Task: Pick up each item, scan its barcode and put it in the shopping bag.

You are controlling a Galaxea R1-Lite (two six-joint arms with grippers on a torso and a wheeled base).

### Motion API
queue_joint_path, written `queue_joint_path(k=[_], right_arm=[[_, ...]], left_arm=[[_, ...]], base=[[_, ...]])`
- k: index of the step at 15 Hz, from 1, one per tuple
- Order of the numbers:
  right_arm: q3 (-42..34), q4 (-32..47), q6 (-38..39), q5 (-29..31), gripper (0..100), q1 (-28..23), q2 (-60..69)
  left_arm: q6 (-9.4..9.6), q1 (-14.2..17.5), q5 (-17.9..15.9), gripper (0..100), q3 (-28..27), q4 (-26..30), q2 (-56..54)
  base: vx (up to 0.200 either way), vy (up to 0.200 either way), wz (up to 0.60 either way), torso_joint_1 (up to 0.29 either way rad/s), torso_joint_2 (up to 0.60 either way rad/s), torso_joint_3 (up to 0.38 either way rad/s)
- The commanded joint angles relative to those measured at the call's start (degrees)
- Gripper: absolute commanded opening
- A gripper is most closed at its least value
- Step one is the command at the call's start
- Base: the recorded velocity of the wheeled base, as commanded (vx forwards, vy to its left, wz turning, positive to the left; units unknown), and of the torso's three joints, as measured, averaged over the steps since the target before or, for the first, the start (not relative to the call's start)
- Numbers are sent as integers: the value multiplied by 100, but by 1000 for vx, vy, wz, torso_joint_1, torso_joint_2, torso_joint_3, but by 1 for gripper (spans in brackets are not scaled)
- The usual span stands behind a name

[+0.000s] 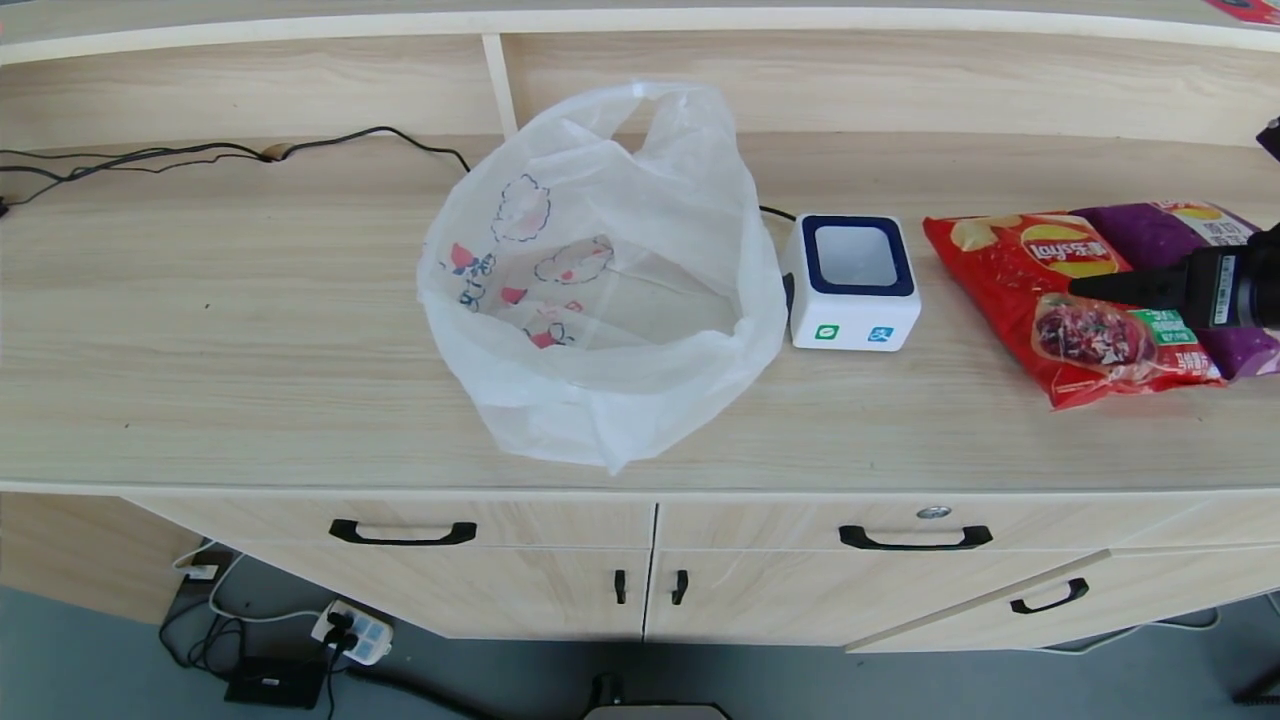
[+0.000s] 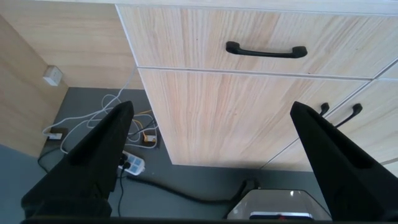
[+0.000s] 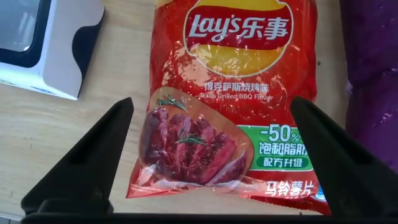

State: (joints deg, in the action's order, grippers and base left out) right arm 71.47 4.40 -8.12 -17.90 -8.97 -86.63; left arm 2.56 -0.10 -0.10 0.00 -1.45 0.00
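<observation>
**Right hand spread wide over the red chip bag**

Clock directions are as the head camera sees them, with 12 o'clock pointing away from the robot.

The red chip bag (image 1: 1070, 300) lies flat and face up on the desk (image 1: 250, 330), near its 3 o'clock end. The right hand (image 1: 1078, 288) comes in over it from 3 o'clock. In the right wrist view the two black fingers (image 3: 87, 162) stand far apart, one to each side of the bag's printed lower half, and grip nothing. Whether they touch the wrapper cannot be told.

A purple bag (image 1: 1190, 250) lies against the red one at its 2 o'clock side, partly tucked beneath it. The scanner (image 1: 853, 282), a white box with a dark blue frame around its window, sits just beside the chip bag at 9 o'clock, apart from it.

At 9 o'clock of the scanner the shopping bag (image 1: 600, 280), thin white plastic with cartoon prints, stands slumped with its mouth open upward, touching or nearly touching the scanner.

Black cables (image 1: 200, 155) trail across the desk's 10 o'clock corner.

The left hand (image 2: 214, 155) hangs below the desk edge before the drawer fronts (image 2: 217, 118), its fingers wide apart and empty. A power strip (image 2: 132, 163) lies on the floor.
</observation>
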Motion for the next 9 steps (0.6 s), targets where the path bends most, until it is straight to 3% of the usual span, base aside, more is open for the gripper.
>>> queue_joint_path(k=[1, 9], right_arm=[[104, -45, -58, -3, 100, -17, -285], [649, -1, -243, 260, 100, -26, -812]], left_arm=[[8, 1, 1, 100, 0, 4, 9], [8, 1, 1, 100, 0, -4, 9]], base=[[0, 0, 0, 0, 0, 0], [0, 0, 0, 0, 0, 0]])
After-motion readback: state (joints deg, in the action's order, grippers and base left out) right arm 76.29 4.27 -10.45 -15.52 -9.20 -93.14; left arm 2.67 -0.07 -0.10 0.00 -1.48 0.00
